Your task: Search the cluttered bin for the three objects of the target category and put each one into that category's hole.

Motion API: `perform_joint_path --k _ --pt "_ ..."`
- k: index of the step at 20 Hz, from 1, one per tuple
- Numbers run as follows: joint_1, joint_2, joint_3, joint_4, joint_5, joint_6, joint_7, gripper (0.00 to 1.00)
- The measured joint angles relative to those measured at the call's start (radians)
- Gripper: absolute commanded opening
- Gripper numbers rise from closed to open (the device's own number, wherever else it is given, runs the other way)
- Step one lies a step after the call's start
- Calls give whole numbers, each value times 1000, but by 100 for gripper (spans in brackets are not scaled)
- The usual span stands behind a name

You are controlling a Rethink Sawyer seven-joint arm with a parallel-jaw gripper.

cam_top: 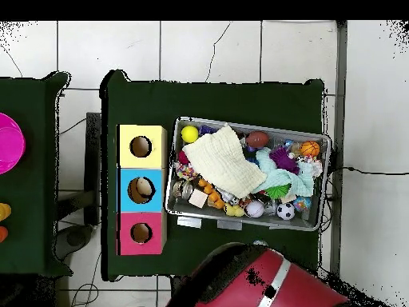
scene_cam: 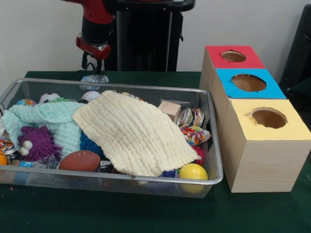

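The bin (scene_cam: pixel 112 87), a silver wire-mesh basket, lies on the green table and also shows in the overhead view (cam_top: pixel 240 225). A cream cloth (scene_cam: pixel 136 136) and a mint cloth (scene_cam: pixel 53 119) cover much of its clutter. Around them lie a purple fuzzy toy (scene_cam: pixel 36 143), a brown football (scene_cam: pixel 80 161), a yellow ball (scene_cam: pixel 193 171), a wooden block (scene_cam: pixel 170 109) and a soccer ball (cam_top: pixel 285 211). My gripper (scene_cam: pixel 91 62) hangs just behind the bin's far rim, above a crumpled clear plastic piece (scene_cam: pixel 95 78). Whether it holds anything is unclear.
Three wooden boxes stand in a row beside the bin, with a red top (scene_cam: pixel 233 57), a blue top (scene_cam: pixel 249 83) and a yellow top (scene_cam: pixel 268 124), each with a round hole. Something pale lies inside the blue box's hole (cam_top: pixel 141 189). A pink round thing (cam_top: pixel 8 142) sits on a neighbouring table.
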Motion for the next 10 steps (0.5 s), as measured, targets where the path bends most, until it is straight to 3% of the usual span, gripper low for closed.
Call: perform_joint_path --k 4,10 --pt "-38 -49 77 0 0 108 0 100" --pt "-53 -72 117 -3 -1 183 0 100"
